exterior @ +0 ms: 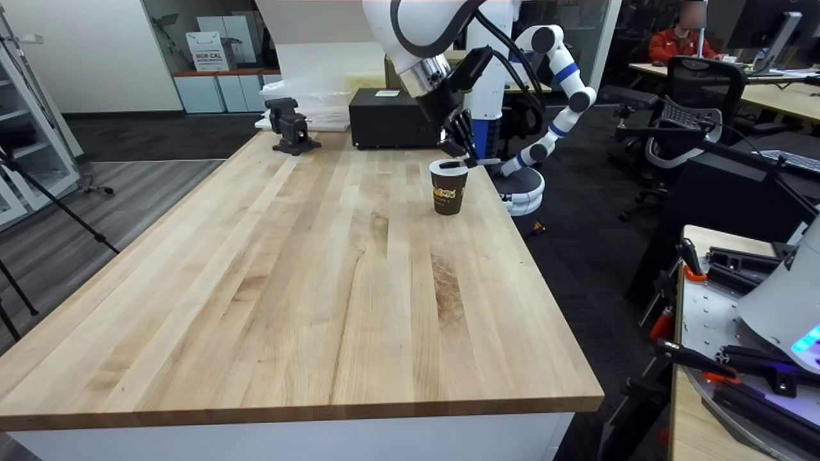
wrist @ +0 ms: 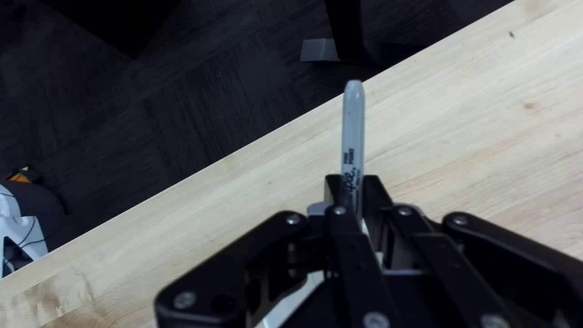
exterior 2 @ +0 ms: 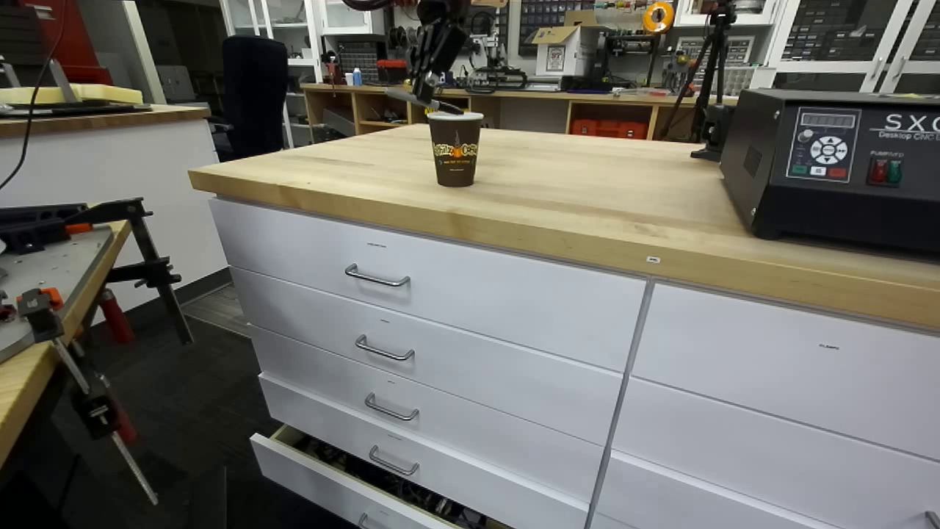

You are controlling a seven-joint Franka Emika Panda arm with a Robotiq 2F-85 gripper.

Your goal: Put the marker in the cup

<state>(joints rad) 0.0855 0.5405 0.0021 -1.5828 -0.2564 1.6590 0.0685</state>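
The marker is a grey pen with a dark end. In the wrist view the marker is pinched between the fingertips of my gripper, its grey end pointing away. In both exterior views my gripper holds the marker nearly level, slightly tilted, its dark end over the cup's rim. The cup, brown paper with a white rim, stands upright on the table under the dark end. Whether the marker touches the rim cannot be told. The cup is not clearly visible in the wrist view.
The wooden table has an edge close beside the cup. A black box and a dark vise stand on the table. A lower drawer of the cabinet is open. A second white arm stands beyond the edge.
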